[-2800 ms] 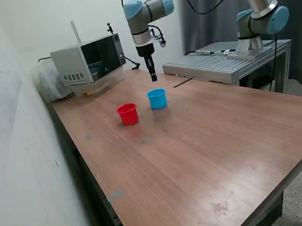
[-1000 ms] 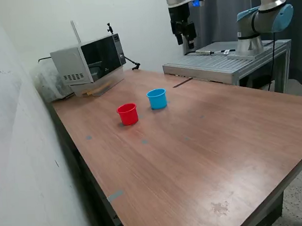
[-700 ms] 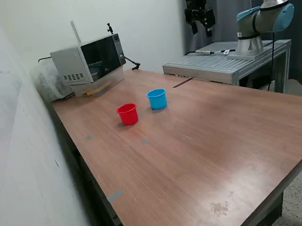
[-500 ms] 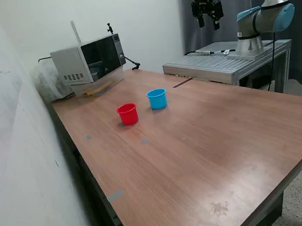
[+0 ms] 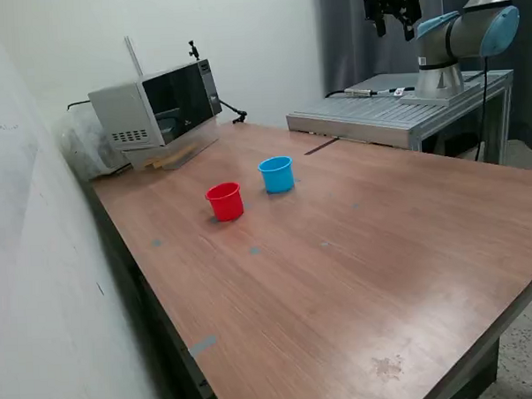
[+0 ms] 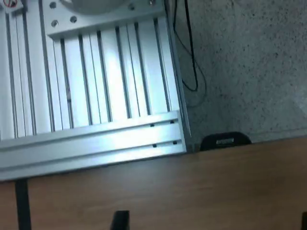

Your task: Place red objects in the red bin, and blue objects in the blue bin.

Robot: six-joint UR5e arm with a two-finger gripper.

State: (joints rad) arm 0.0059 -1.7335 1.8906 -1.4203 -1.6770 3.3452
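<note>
The red bin, a small red cup [image 5: 225,201], and the blue bin, a light-blue cup [image 5: 276,174], stand upright side by side on the wooden table [image 5: 356,248]. No red or blue cube shows on the table, and the cups' insides are hidden from here. My gripper [image 5: 393,24] is high up, far from both cups toward the exterior view's right, above the aluminium platform. It is open and empty. In the wrist view two dark fingertips show at the picture's edge, with no cup or cube in sight.
A microwave [image 5: 156,111] stands at the table's back on the exterior view's left. The ribbed aluminium platform [image 5: 395,110] [image 6: 96,96] carries the arm's base [image 5: 437,77]. A wall runs along the exterior view's left. Speckled floor [image 6: 249,62] with a cable lies past the platform.
The gripper rose from just above the blue cup and swung up and toward the exterior view's right, over the aluminium platform. The cups have not moved.
</note>
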